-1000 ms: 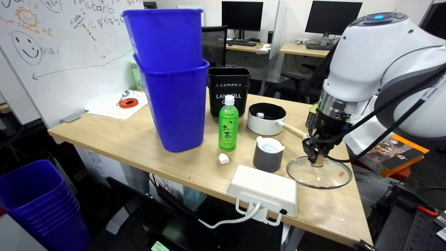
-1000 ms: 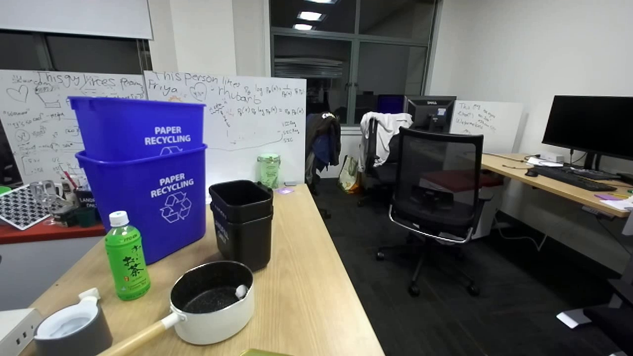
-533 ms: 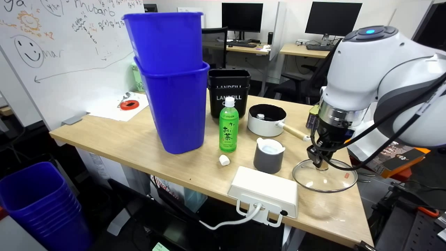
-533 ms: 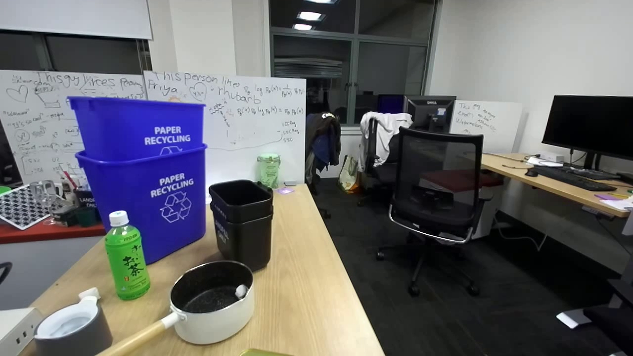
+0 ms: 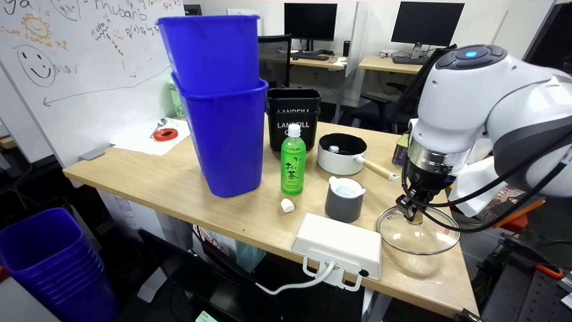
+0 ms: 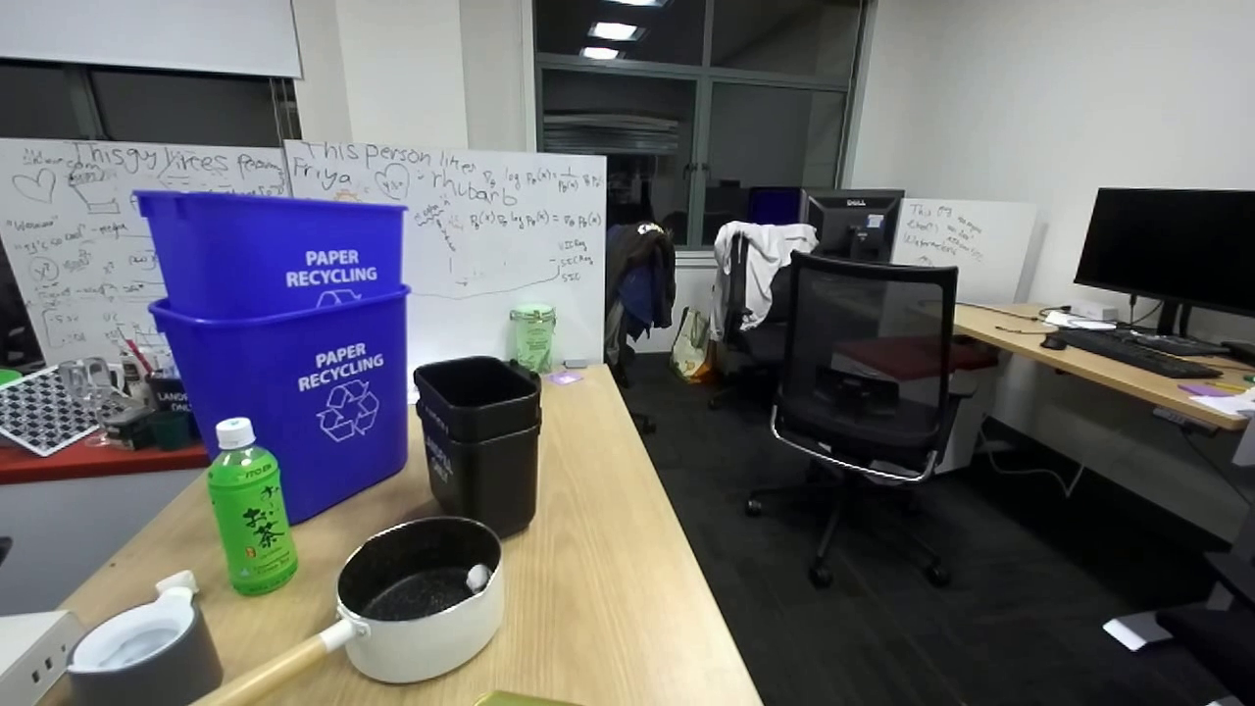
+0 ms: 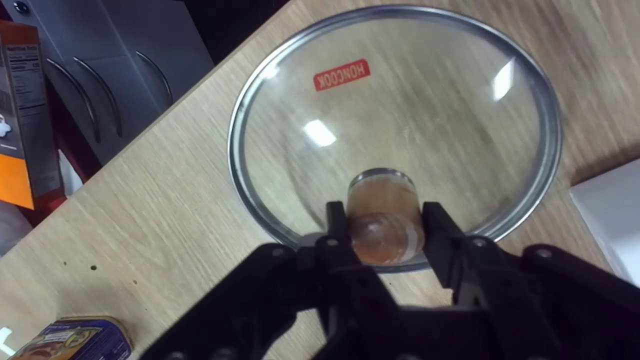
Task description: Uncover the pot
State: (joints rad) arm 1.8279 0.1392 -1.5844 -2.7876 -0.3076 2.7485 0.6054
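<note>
1. The pot [image 5: 335,164] is seen standing uncovered on the desk [image 5: 250,219] in both exterior views; its dark inside is exposed, with a small white object [image 6: 477,579] in it.
2. The glass lid [image 5: 422,237] is borne by the hand [image 7: 384,209]: in the wrist view its wooden knob [image 7: 385,220] is gripped from the 9 and 3 o'clock sides.
3. Over the last 1 s, in an exterior view, the lid has been shifted toward between 4 and 5 o'clock and its near rim has been brought lower. The pot has been left unmoved, well apart, between 10 and 11 o'clock from the lid.
4. A faint reflection is seen beneath the lid, so it is judged to be held above the desk; whether it is level cannot be told.
5. By this shift the uncovering is judged all but finished; only the setting down of the lid seems to be left.
6. A gentle lowering is called for. The white box [image 5: 337,237], near at 9 o'clock from the lid, could be knocked, and at 3 o'clock the desk's edge could be overhung.
</note>
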